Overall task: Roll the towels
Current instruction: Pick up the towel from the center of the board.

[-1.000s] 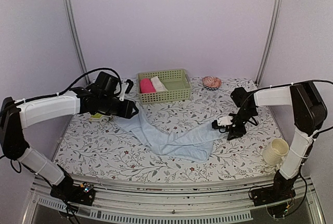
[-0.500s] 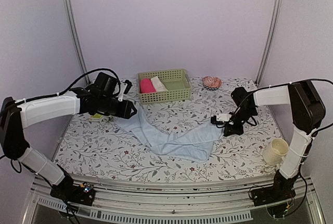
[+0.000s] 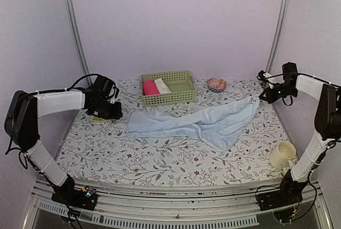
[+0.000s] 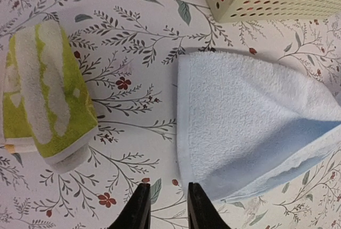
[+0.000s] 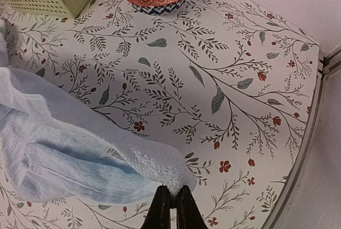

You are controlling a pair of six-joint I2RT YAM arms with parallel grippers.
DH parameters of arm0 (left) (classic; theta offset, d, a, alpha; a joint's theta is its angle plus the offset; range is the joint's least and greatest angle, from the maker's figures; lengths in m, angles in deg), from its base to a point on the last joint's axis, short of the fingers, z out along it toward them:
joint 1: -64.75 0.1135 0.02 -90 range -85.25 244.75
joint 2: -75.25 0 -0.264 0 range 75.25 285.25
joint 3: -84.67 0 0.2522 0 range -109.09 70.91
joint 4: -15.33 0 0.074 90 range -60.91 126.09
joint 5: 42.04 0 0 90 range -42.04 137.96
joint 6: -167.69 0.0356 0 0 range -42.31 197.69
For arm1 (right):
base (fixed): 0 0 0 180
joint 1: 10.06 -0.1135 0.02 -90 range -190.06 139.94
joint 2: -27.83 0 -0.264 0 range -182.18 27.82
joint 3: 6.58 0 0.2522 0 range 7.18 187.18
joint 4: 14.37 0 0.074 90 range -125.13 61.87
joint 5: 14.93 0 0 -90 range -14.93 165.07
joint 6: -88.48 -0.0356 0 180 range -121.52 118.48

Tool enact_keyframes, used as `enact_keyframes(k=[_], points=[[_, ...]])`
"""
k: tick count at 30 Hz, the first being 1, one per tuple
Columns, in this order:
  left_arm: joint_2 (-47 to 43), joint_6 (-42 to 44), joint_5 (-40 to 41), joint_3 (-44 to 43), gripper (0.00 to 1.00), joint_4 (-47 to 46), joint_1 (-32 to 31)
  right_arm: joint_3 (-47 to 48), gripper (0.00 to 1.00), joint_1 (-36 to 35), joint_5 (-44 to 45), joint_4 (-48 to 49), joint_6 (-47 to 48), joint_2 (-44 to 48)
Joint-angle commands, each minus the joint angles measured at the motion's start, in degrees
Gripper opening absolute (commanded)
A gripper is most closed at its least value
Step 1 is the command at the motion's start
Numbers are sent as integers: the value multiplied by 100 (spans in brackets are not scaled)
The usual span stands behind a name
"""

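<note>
The light blue towel (image 3: 205, 123) lies stretched across the table from left to back right. In the right wrist view my right gripper (image 5: 171, 193) is shut on a corner of this towel (image 5: 80, 160); seen from the top, it (image 3: 259, 99) holds that corner raised near the back right. My left gripper (image 4: 167, 197) hovers low at the towel's left end (image 4: 240, 128), jaws a little apart with only tablecloth between them. The yellow-green towel (image 4: 45, 101) lies as a folded bundle to its left. From the top, the left gripper (image 3: 118, 113) hides most of that towel (image 3: 97, 119).
A green basket (image 3: 181, 97) at the back holds a pink roll (image 3: 149, 87) and a cream-white roll (image 3: 162, 85). A red patterned bowl (image 3: 217, 84) sits at the back right. A cream cup (image 3: 282, 155) stands at the front right edge.
My right gripper shut on the blue towel's corner and pulled it up to the back right, stretching the towel out. My left arm drew back to the left and its jaws narrowed.
</note>
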Motion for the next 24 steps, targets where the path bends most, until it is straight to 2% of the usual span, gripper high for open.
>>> enact_keyframes(k=[1,6,10,13,15,16,20,24], points=[[437,178,-268,-206,22,255,26,-158,3,-207,-839,56,-736,-115],[527,464,-1068,-114,30,75,-117,-603,3,-301,-1121,563,-887,-187],[538,843,-817,-156,33,225,-462,-635,3,-340,-1182,611,-815,-196],[647,980,-433,-268,34,551,-640,-635,4,-339,-1362,552,-799,-210],[613,1239,-308,-283,46,678,-892,-635,4,-348,-1421,550,-783,-188],[584,1347,-117,-297,47,760,-1077,-751,4,-350,-1443,556,-768,-187],[622,1662,967,-391,48,1173,-1550,-778,4,-347,-1524,529,-738,-211],[954,2009,1474,-400,46,1284,-1629,-742,4,-379,-1593,498,-720,-261]])
